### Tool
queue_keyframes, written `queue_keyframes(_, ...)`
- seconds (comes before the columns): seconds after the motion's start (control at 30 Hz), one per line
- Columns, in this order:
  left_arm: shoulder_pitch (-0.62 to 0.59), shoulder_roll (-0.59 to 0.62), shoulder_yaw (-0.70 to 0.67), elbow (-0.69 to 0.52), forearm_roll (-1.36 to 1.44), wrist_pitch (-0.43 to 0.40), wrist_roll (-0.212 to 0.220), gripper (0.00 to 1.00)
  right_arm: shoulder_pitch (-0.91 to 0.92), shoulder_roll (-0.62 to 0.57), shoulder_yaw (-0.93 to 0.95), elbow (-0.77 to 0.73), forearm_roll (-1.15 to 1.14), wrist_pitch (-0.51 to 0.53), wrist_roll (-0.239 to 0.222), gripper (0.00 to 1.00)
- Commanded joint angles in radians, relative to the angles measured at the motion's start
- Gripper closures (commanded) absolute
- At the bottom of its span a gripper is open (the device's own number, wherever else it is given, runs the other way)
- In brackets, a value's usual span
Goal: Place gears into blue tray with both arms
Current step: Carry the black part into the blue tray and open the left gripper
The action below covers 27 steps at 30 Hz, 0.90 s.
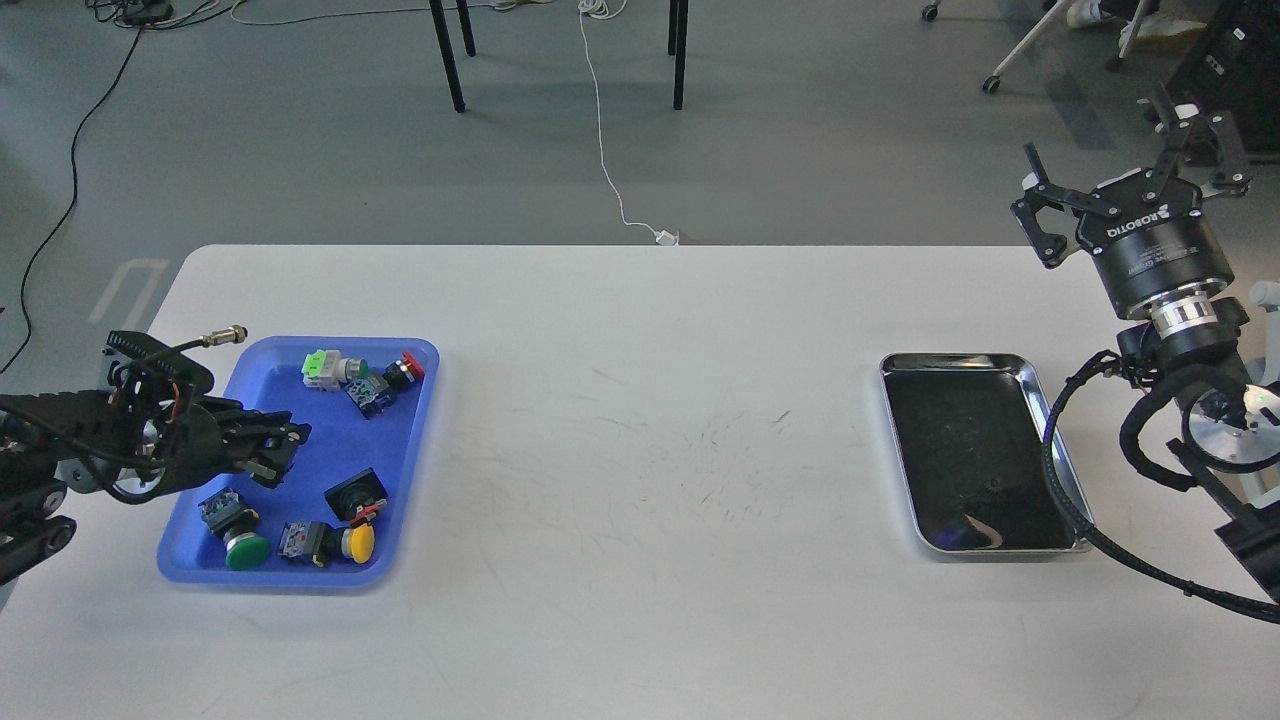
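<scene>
My left claw point(275, 450) lies low over the left half of the shallow rectangular blue plastic tray point(415, 440), fingers pointing toward 3 o'clock; they read as one dark mass, so I cannot tell whether they are parted or pinched, or whether anything sits between them. My right claw point(1130, 165) is raised at the far right, fingers spread wide and holding nothing.

A faint small dark toothed wheel point(992, 484) seems to rest in the shiny steel tray point(1035, 390), on its dark bottom; I cannot make out a second gear. Around my left claw the blue tray shows only push-button switches with green point(245, 550), yellow point(358, 541) and red point(411, 366) caps.

The wheel lies toward 7 o'clock from my right claw, well below it, and far off at 3 o'clock from my left. I judge the right arm much the nearer one for that pick.
</scene>
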Motion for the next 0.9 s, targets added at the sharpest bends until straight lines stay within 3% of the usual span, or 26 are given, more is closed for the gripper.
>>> queue_keyframes(0.0, 0.002, -0.010, 0.000, 0.007, -0.005, 0.006, 0.001, 0.56, 0.000, 0.003, -0.002, 0.000, 0.000, 0.000, 0.000, 0.01)
queue_keyframes(0.07, -0.002, -0.010, -0.003, 0.007, -0.007, 0.006, 0.001, 0.35, 0.001, 0.004, -0.002, 0.000, 0.000, 0.000, 0.000, 0.01)
queue_keyframes(0.2, -0.019, -0.004, -0.018, -0.005, -0.114, 0.004, -0.002, 0.19, 0.003, -0.005, -0.005, 0.002, 0.000, 0.000, 0.000, 0.01)
queue_keyframes(0.4, -0.158, 0.028, -0.018, -0.009, -0.550, -0.039, -0.048, 0.08, 0.013, -0.063, -0.008, 0.002, -0.023, 0.000, -0.002, 0.01)
queue_keyframes(0.57, -0.275, 0.027, -0.040, -0.008, -1.039, -0.085, -0.045, 0.04, 0.066, -0.143, -0.010, 0.000, -0.170, 0.000, -0.002, 0.01)
queue_keyframes(0.73, -0.284, -0.048, -0.174, 0.003, -1.479, -0.096, -0.038, 0.02, 0.135, -0.224, -0.069, -0.001, -0.343, 0.000, -0.003, 0.01)
queue_keyframes(0.87, -0.283, -0.120, -0.227, 0.007, -1.657, -0.094, -0.037, 0.02, 0.236, -0.273, -0.178, 0.002, -0.442, 0.000, -0.002, 0.01)
